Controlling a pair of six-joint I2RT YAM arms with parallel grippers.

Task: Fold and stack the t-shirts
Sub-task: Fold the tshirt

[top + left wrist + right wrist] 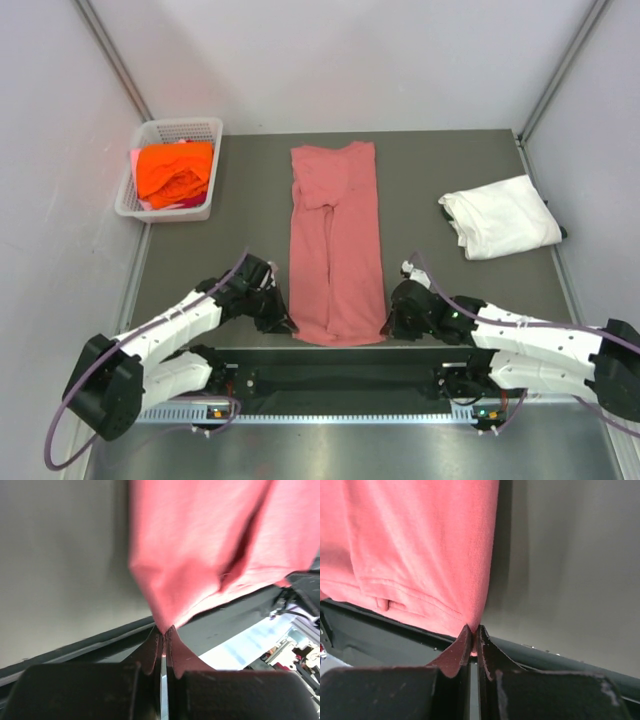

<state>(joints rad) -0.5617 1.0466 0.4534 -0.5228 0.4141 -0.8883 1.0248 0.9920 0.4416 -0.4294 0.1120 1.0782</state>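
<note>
I have a left arm (170,335) and a right arm (535,342), both with white shells over the long links and chunky black housings at every joint. A thin mauve cable (55,425) loops out from my left shoulder and runs along the link, and a similar one follows the right. Both bases are bolted to a black rail (340,380) with small orange lights below. My left tool (164,630) and right tool (472,628) are black, and their fingers (451,656) taper to thin tips with pale scuffs along the edges.
</note>
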